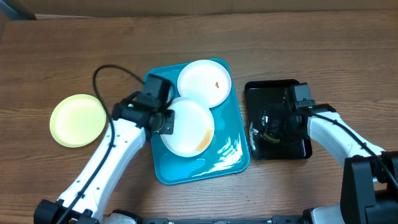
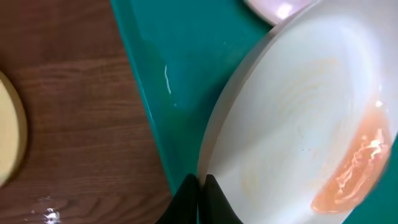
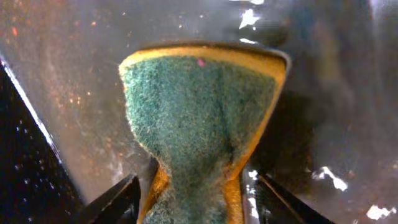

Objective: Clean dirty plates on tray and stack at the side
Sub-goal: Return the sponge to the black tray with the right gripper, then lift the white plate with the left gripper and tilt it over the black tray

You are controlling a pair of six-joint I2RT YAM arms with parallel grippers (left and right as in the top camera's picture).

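The turquoise tray (image 1: 217,155) holds one white plate, and another is held above it. The nearer white plate (image 1: 186,127) has an orange smear at its right side, and the farther one (image 1: 204,83) has a small red spot. My left gripper (image 1: 165,121) is shut on the nearer plate's left rim; in the left wrist view the fingers (image 2: 200,186) pinch the edge of that plate (image 2: 298,112) over the tray (image 2: 180,62). The pale yellow-green plate (image 1: 78,119) lies on the table left of the tray. My right gripper (image 1: 273,127) is partly open around a green-and-yellow sponge (image 3: 199,112), fingers (image 3: 196,202) at its middle.
A glossy black tray (image 1: 273,93) with wet patches stands right of the turquoise tray, under my right gripper. The left arm's cable loops above the table near the tray's far left corner. The yellow-green plate's edge shows in the left wrist view (image 2: 9,137).
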